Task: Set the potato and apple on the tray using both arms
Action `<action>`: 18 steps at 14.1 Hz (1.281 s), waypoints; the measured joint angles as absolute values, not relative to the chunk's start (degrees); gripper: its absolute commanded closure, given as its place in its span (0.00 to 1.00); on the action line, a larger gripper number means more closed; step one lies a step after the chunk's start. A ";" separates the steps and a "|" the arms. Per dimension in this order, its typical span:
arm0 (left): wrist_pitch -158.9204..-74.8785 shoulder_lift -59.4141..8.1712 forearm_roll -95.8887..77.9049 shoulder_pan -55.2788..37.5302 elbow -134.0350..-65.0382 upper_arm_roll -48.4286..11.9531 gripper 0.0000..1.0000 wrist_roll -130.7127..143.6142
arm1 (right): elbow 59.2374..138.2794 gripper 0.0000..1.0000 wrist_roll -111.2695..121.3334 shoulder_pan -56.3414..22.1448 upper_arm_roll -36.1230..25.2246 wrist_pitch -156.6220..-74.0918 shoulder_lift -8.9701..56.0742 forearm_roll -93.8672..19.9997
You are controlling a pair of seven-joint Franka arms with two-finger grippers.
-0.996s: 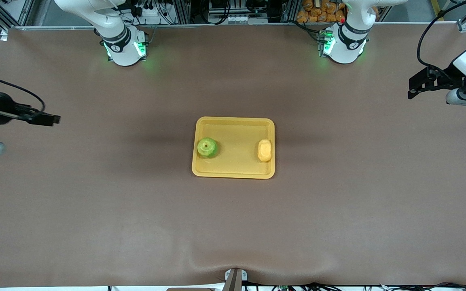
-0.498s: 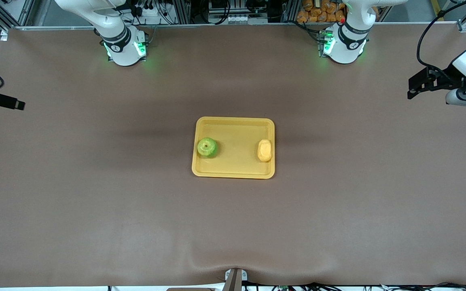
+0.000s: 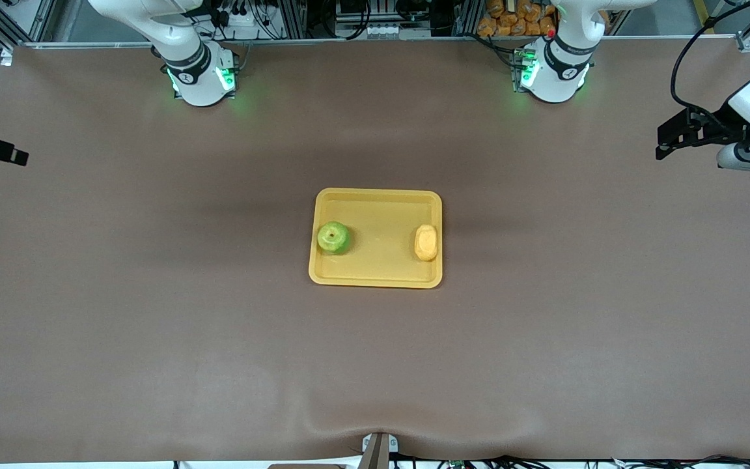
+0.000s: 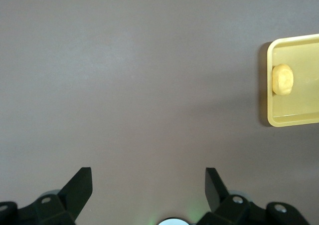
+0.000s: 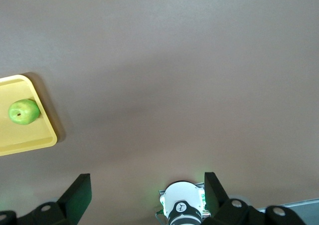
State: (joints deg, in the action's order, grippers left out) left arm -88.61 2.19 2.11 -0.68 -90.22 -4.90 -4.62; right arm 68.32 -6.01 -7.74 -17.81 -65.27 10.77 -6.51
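Apple (image 3: 334,237) and potato (image 3: 426,242) both lie on tray (image 3: 375,195), at its 2 short ends. You see left gripper (image 4: 148,185) and right gripper (image 5: 147,190) wide, empty, over bare table (image 3: 153,326). Both look firm, light, smooth; if you regrasp, pinch across middle.

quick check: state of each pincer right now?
Left pincer: open, empty, over bare table.
Right pincer: open, empty, over bare table.

no readable text, labels, brand names or numbers on anything in view
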 measured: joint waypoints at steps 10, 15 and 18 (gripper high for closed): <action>-88.61 2.19 2.11 -0.68 -90.23 -4.90 0.00 -4.62 | 81.98 0.00 -5.78 -2.94 -12.35 -72.62 -0.18 -6.50; -88.61 2.19 2.11 -0.68 -90.26 -4.90 0.00 -4.62 | 82.25 0.00 -5.73 0.59 -9.02 -73.46 -0.18 -6.50; -88.61 2.19 2.11 -0.68 -90.27 -4.90 0.00 -4.62 | 82.25 0.00 -5.73 0.59 -8.45 -75.20 -0.18 -6.50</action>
State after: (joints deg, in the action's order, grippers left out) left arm -88.61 2.19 2.11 -0.68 -90.27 -4.90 -4.62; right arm 82.25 -5.73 0.59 -8.45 -75.20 -0.18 -6.50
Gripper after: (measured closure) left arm 0.000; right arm 0.000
